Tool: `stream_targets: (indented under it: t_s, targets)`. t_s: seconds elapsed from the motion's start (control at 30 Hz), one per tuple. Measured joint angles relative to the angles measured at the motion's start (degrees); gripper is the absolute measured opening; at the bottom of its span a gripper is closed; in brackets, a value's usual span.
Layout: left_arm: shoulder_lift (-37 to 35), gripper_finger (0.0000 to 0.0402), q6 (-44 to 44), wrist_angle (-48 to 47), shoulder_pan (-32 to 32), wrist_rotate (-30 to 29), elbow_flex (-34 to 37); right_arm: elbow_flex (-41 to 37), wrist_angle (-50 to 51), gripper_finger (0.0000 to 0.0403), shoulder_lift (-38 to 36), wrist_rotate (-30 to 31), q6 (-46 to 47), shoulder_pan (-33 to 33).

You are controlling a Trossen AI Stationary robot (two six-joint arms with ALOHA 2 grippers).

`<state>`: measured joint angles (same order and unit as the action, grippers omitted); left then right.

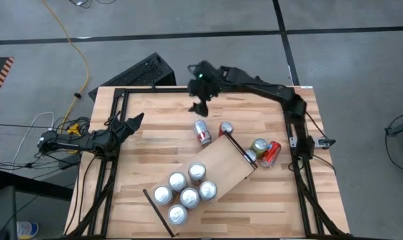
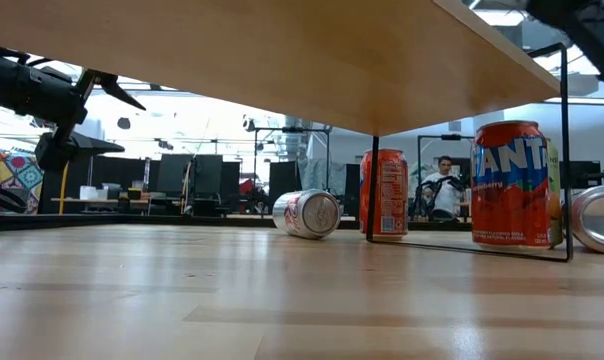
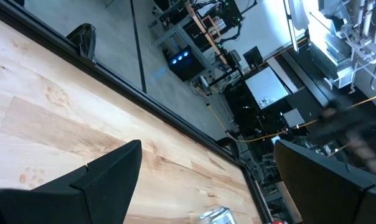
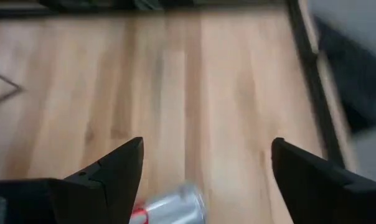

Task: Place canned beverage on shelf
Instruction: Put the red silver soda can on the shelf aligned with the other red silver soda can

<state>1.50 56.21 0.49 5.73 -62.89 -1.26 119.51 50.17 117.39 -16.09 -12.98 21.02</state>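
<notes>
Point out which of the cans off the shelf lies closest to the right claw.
The silver-and-red can lying on its side just below the open right claw. The upright red can beside it and the three by the shelf's right end sit farther off.

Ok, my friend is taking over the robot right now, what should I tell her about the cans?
Right gripper: open, empty, above the lying silver can.
Left gripper: open, waiting at the table's left edge.
Done: six cans stand on the shelf.
Left: the silver can, an upright red can, and three more by the shelf's right end.
</notes>
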Motion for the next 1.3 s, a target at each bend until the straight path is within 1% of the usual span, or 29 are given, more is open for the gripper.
stream_targets:
  t_s: [0.2,0.37,0.47,0.57,0.73,1.0,1.2,1.3]
  targets:
    - [0.00,0.0351,-0.01,0.00,-0.02,0.22,0.00,-0.13,7.43,0.0324,6.62,6.81,9.56,-1.66]
    - [0.00,0.0351,-0.02,0.02,-0.01,0.36,0.00,-0.09,12.22,0.0324,9.43,7.58,17.04,-1.38]
    - [0.00,0.0351,-0.15,0.02,0.00,0.35,0.00,-0.27,14.04,0.0324,9.72,8.65,19.51,-1.35]
    - [0.00,0.0351,-0.24,0.02,-0.02,0.32,0.00,-1.50,11.79,0.0324,9.31,8.91,22.07,-1.38]
    - [0.00,0.0351,-0.24,0.02,-0.01,0.30,-0.01,-2.29,12.28,0.0324,9.41,8.98,25.13,-1.80]
    - [0.00,0.0351,0.00,0.04,0.00,0.59,0.00,-8.94,8.53,0.0324,9.44,8.58,27.31,-3.63]
    - [0.00,0.0351,0.02,0.04,-0.02,0.54,0.00,-13.91,3.84,0.0324,9.46,8.46,30.35,-3.31]
    - [0.00,0.0351,0.06,0.04,-0.02,0.57,0.00,-16.01,2.02,0.0324,9.44,8.43,30.25,-2.83]
